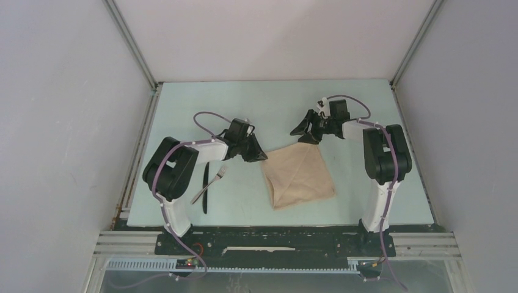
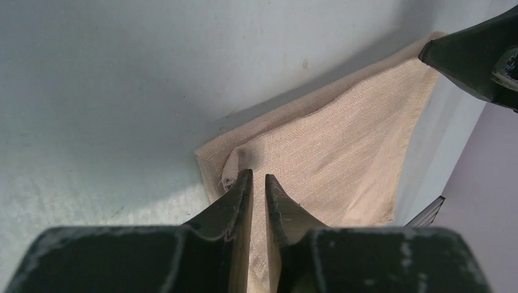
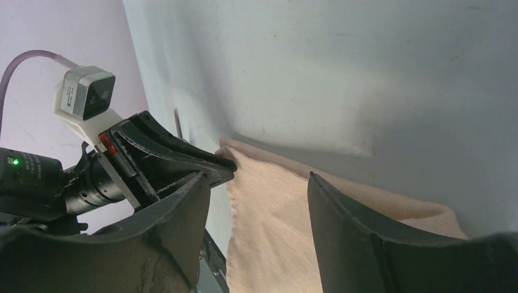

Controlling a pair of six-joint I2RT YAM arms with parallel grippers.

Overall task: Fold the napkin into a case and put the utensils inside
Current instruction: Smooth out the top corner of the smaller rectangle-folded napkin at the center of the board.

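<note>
The work surface is a pale blue-green table (image 1: 244, 104) enclosed by plain white walls (image 1: 256, 36), with both arm bases bolted at its near edge.

The napkin (image 1: 300, 176) lies flat at the centre of the table, slightly right of the middle. It is folded into a roughly square shape, turned slightly.

The left gripper (image 1: 261, 156) is positioned at the napkin's far left corner. Its fingers (image 2: 243, 189) stand nearly together with only a thin slit between them, and the tips are on the cloth beside the turned-up corner of the upper layer. Whether cloth is pinched between them cannot be told.

The right gripper (image 1: 307, 135) is positioned over the napkin's far right corner. Its fingers (image 3: 342, 213) are spread well apart and hold nothing.

The fork (image 1: 215, 180) and the knife (image 1: 204, 204) lie on the table left of the napkin, near the left arm. The fork lies slanted across the knife. Both are well apart from the cloth.
</note>
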